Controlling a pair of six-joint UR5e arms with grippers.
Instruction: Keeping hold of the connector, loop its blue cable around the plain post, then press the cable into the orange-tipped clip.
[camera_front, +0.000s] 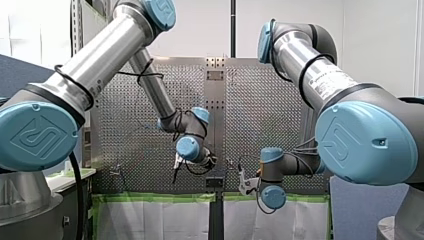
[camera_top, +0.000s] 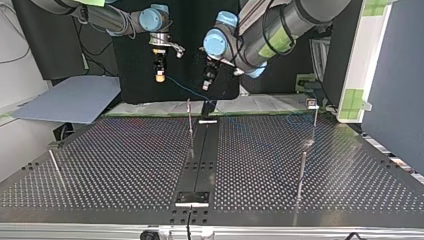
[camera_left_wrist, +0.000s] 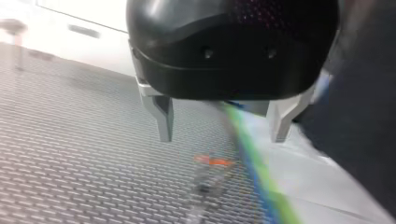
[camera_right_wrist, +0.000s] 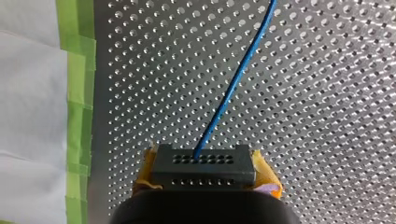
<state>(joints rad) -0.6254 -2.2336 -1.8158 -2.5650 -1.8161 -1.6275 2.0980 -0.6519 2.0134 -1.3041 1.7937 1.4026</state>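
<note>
Nearest the right wrist lens: dark connector (camera_right_wrist: 203, 164), pinched between the yellow pads (camera_right_wrist: 267, 177) of my right gripper (camera_right_wrist: 203, 173), clamped on its two ends. Feeds the blue cable (camera_right_wrist: 233, 88) out of a hole in its upper face, straight ahead and away from the fingers, over the perforated table (camera_right_wrist: 327, 116). Green tape (camera_right_wrist: 77, 93) along the sheet's edge beside it.

In the left wrist view: metal fingers (camera_left_wrist: 163, 119) of my left gripper (camera_left_wrist: 222, 139) spread wide, gripping nothing. Through that gap, a smeared blue-and-green streak (camera_left_wrist: 254, 163), too blurred to name. Just beyond the fingertips, ahead of the gap: orange-tipped clip (camera_left_wrist: 212, 162) on the table, apart from both fingers.

Farther off, in the top view: both grippers hanging above the table's far edge, cable sloping down from the right one toward the left. Thin post (camera_top: 190, 120) on the table, between the two as seen there.
</note>
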